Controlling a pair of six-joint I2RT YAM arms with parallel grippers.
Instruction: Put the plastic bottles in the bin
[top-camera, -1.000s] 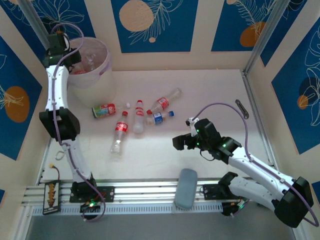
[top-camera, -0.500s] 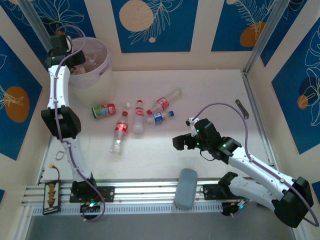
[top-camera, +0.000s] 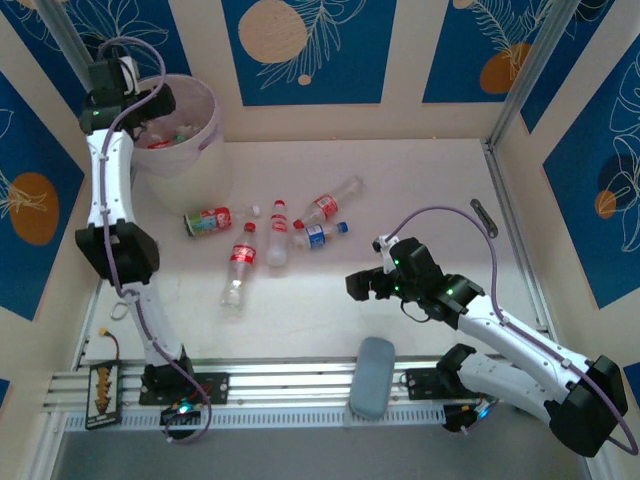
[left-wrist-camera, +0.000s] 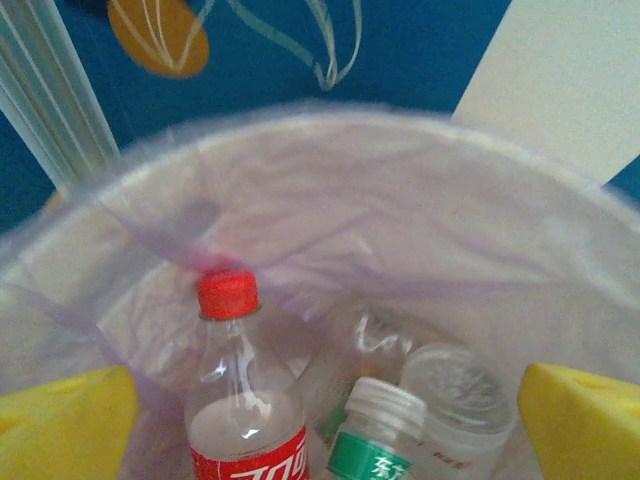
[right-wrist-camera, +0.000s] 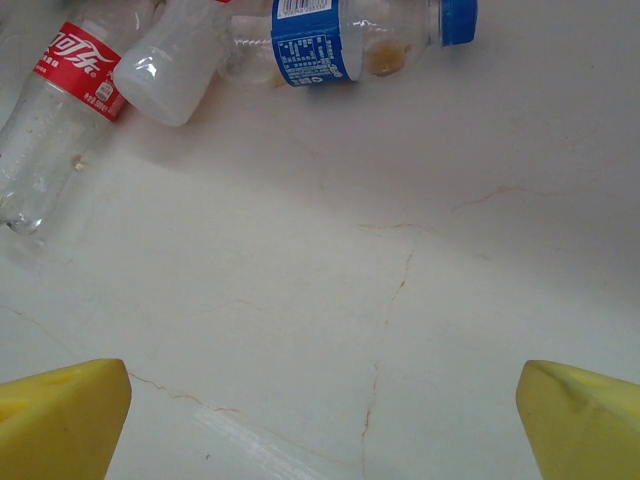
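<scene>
Where legible, white script (left-wrist-camera: 252, 468) on red-labelled bottle (left-wrist-camera: 240, 400).

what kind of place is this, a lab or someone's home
Most likely a robot test booth, not a home: a left arm and right arm bolted to a metal rail, blue printed wall panels boxing in the table, and plastic bottles strewn beside a bin.

Two yellow fingers (right-wrist-camera: 62, 418) sit in the lower corners, spread wide apart, with bare bench (right-wrist-camera: 300, 200) between them. Thin cracks (right-wrist-camera: 400, 275) run across the pale bench. At the top edge a blue-labelled bottle (right-wrist-camera: 310, 40) lies on its side, its blue cap (right-wrist-camera: 458, 20) pointing right. Just left of it lies a milky bottle (right-wrist-camera: 180, 65), and beside that a red-labelled bottle (right-wrist-camera: 60, 95) lies slanted.
</scene>
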